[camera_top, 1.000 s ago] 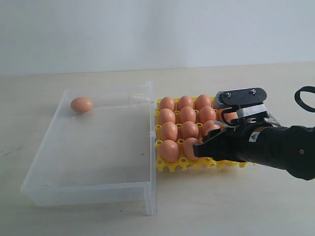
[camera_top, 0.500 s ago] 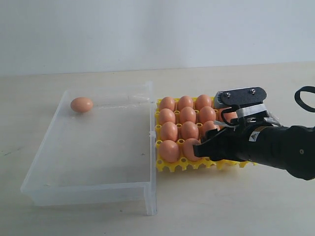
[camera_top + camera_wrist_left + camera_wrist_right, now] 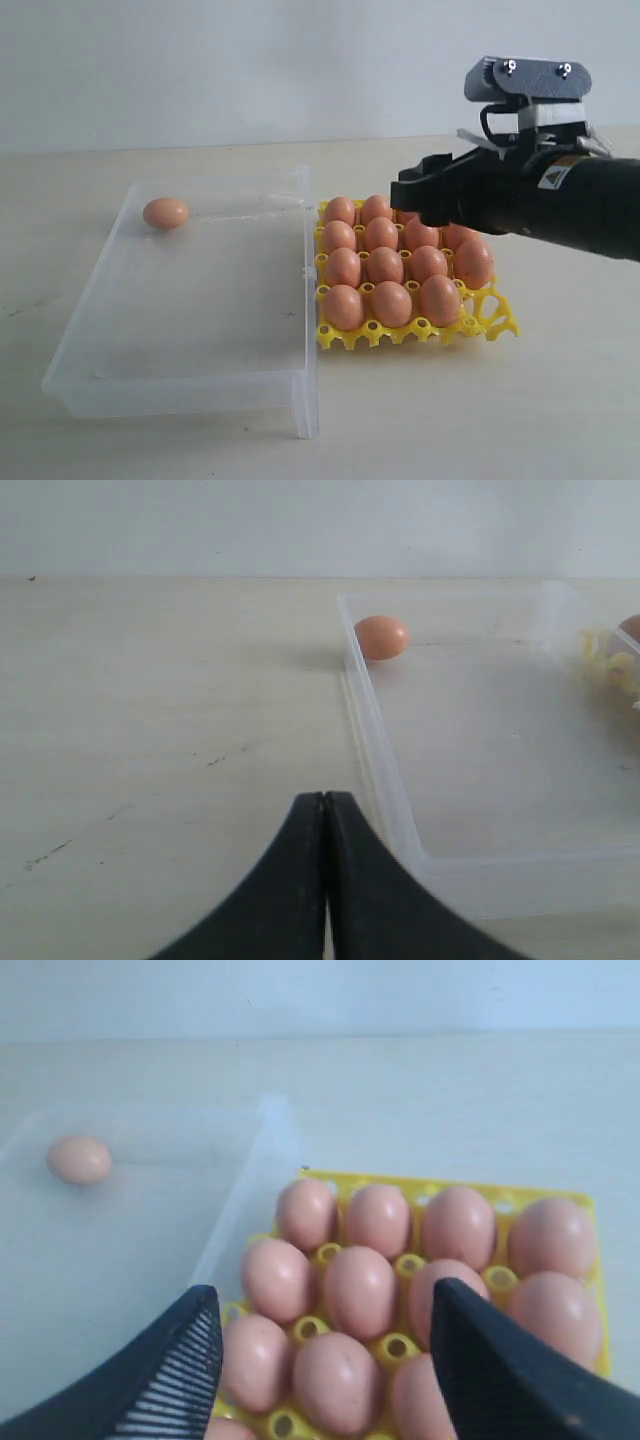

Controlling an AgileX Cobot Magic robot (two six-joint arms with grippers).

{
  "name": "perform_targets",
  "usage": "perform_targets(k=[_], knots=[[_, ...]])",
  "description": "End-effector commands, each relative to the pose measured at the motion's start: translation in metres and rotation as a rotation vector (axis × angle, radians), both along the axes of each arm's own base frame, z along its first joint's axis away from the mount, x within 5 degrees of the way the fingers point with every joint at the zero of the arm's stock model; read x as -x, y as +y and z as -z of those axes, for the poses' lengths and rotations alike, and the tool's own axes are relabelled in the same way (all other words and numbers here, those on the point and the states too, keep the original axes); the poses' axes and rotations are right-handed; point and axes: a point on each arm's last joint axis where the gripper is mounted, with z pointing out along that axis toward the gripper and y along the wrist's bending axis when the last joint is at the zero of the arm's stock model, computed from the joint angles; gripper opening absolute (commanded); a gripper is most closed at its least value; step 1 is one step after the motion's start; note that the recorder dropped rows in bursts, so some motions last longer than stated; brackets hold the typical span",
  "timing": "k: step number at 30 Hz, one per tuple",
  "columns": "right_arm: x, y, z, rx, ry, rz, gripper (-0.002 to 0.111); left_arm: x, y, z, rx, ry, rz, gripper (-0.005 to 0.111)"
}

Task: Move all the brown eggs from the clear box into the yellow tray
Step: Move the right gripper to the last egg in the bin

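Observation:
One brown egg [image 3: 165,212] lies alone in the far left corner of the clear box [image 3: 180,380]; the left wrist view shows this egg [image 3: 382,637] just inside the box wall [image 3: 380,760]. The yellow tray [image 3: 497,318] stands against the box's right side, with several brown eggs [image 3: 385,264] seated in its cups. My right gripper [image 3: 402,200] hovers open above the tray's back rows, holding nothing. In the right wrist view its fingers [image 3: 322,1295] straddle the eggs [image 3: 358,1290] from above. My left gripper [image 3: 324,796] is shut and empty over bare table beside the box.
The pale table [image 3: 520,420] spreads around the box and tray. The tray's front right corner cup [image 3: 495,300] stands open. A light wall [image 3: 300,60] rises behind the table. My right arm's black body [image 3: 580,205] reaches in from the right.
My right gripper has risen from the tray's front rows to well above the tray. Eggs it was covering in the front rows now show.

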Motion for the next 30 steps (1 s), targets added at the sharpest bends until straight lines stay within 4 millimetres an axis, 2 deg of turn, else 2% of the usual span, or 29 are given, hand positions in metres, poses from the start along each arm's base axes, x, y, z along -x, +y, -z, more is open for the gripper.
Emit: perform_targets(k=[1, 3, 5, 6, 7, 8, 10, 13, 15, 17, 20, 26, 30], knots=[[-0.005, 0.013, -0.015, -0.030, 0.069, -0.037, 0.059, 0.000, 0.000, -0.002, 0.001, -0.014, -0.001, 0.000], [-0.011, 0.026, -0.009, -0.003, 0.119, -0.076, 0.059, 0.000, 0.000, -0.002, 0.001, -0.014, -0.001, 0.000], [-0.017, 0.048, 0.000, 0.048, 0.211, -0.145, 0.052, 0.000, 0.000, -0.002, 0.001, -0.014, -0.001, 0.000], [-0.024, 0.063, 0.002, 0.083, 0.237, -0.196, 0.045, 0.000, 0.000, -0.002, 0.001, -0.014, -0.001, 0.000], [-0.025, 0.073, 0.001, 0.106, 0.237, -0.236, 0.040, 0.000, 0.000, -0.002, 0.001, -0.014, -0.001, 0.000], [-0.031, 0.089, -0.002, 0.143, 0.211, -0.299, 0.031, 0.000, 0.000, -0.002, 0.001, -0.014, -0.001, 0.000], [-0.039, 0.105, -0.009, 0.171, 0.182, -0.357, 0.019, 0.000, 0.000, -0.002, 0.001, -0.014, -0.001, 0.000], [-0.052, 0.125, -0.018, 0.170, 0.145, -0.392, 0.005, 0.000, 0.000, -0.002, 0.001, -0.014, -0.001, 0.000], [-0.063, 0.137, -0.021, 0.137, 0.131, -0.387, 0.002, 0.000, 0.000, -0.002, 0.001, -0.014, -0.001, 0.000], [-0.073, 0.145, -0.021, 0.108, 0.113, -0.374, 0.004, 0.000, 0.000, -0.002, 0.001, -0.014, -0.001, 0.000], [-0.089, 0.158, -0.015, 0.049, 0.101, -0.341, 0.013, 0.000, 0.000, -0.002, 0.001, -0.014, -0.001, 0.000], [-0.120, 0.192, 0.008, -0.113, 0.180, -0.279, 0.044, 0.000, 0.000, -0.002, 0.001, -0.014, -0.001, 0.000], [-0.142, 0.213, 0.022, -0.217, 0.216, -0.248, 0.051, 0.000, 0.000, -0.002, 0.001, -0.014, -0.001, 0.000]])
